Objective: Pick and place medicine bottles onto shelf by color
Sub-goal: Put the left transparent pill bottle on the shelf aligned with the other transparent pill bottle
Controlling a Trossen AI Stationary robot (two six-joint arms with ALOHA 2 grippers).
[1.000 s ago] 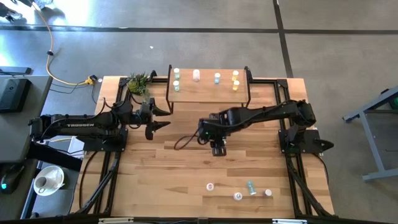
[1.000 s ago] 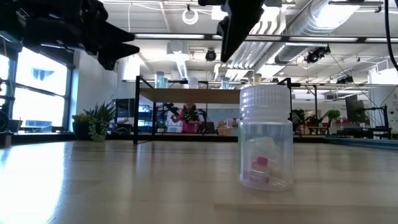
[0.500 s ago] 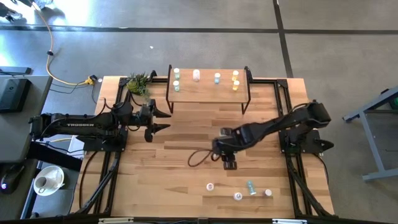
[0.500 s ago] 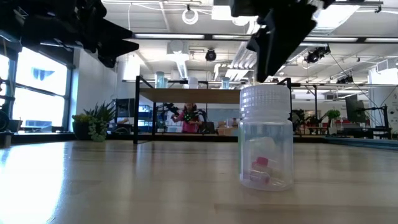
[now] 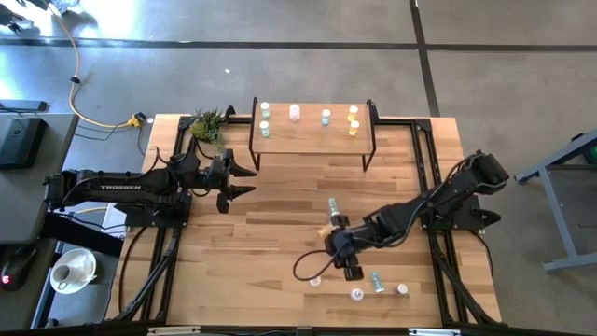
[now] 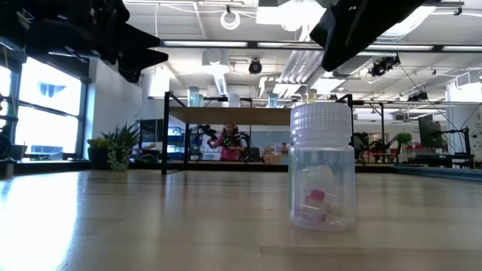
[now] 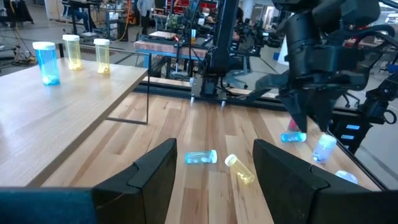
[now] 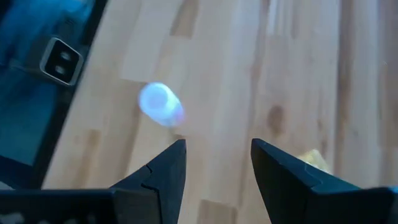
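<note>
The shelf point(image 5: 312, 140) stands at the table's far edge and carries several upright bottles: teal point(image 5: 265, 127), pinkish point(image 5: 295, 113), light blue point(image 5: 326, 117) and yellow point(image 5: 353, 128). Near the near edge, white-capped bottles point(image 5: 315, 279) point(image 5: 356, 294) stand and a teal one point(image 5: 377, 280) lies. A light-blue bottle point(image 5: 332, 204) and a yellow one point(image 5: 326, 228) lie mid-table. My right gripper point(image 5: 350, 271) is open and empty above the near bottles; a pinkish-white bottle point(image 8: 158, 104) shows ahead of its fingers. My left gripper point(image 5: 244, 177) is open and empty at the shelf's left.
A small potted plant point(image 5: 209, 122) stands at the far left corner beside the shelf. A black cable point(image 5: 303, 266) loops below my right arm. In the low view a clear white-capped bottle point(image 6: 322, 169) stands close to the camera. Bare wood lies between the shelf and the lying bottles.
My right gripper has swept from the table's middle, just in front of the shelf, toward the near edge and a little to the right, ending above the near bottles. The lying light-blue and yellow bottles, covered by the arm before, now show.
</note>
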